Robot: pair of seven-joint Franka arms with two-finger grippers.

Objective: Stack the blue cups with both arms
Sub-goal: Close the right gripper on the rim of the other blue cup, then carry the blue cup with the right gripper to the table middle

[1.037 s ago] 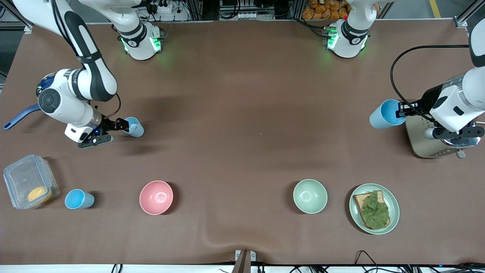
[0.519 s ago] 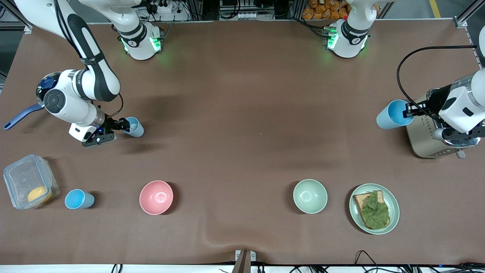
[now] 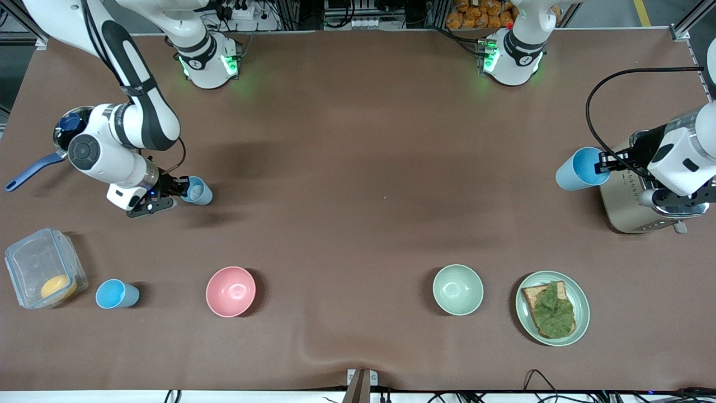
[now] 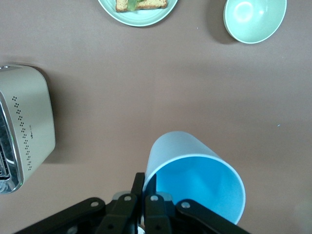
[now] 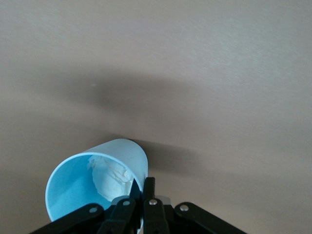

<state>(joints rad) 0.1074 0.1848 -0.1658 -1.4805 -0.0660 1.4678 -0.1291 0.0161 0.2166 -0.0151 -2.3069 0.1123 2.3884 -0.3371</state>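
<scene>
My left gripper is shut on the rim of a blue cup, held tilted in the air beside the toaster. In the left wrist view, one finger of that gripper is inside the cup and one outside. My right gripper is shut on the wall of a second blue cup, which stands on the table toward the right arm's end. In the right wrist view, that gripper pinches the cup, which has a whitish crumpled lump inside. A third blue cup stands apart, nearer the camera.
A pink bowl, a pale-green bowl and a plate with toast and lettuce lie in a row near the camera. A clear box stands beside the third cup. The toaster is under my left wrist. A blue-handled pan lies by the right arm.
My right gripper has closed on the wall of the cup on the table. My left arm carried its cup a little toward the toaster, then held still.
</scene>
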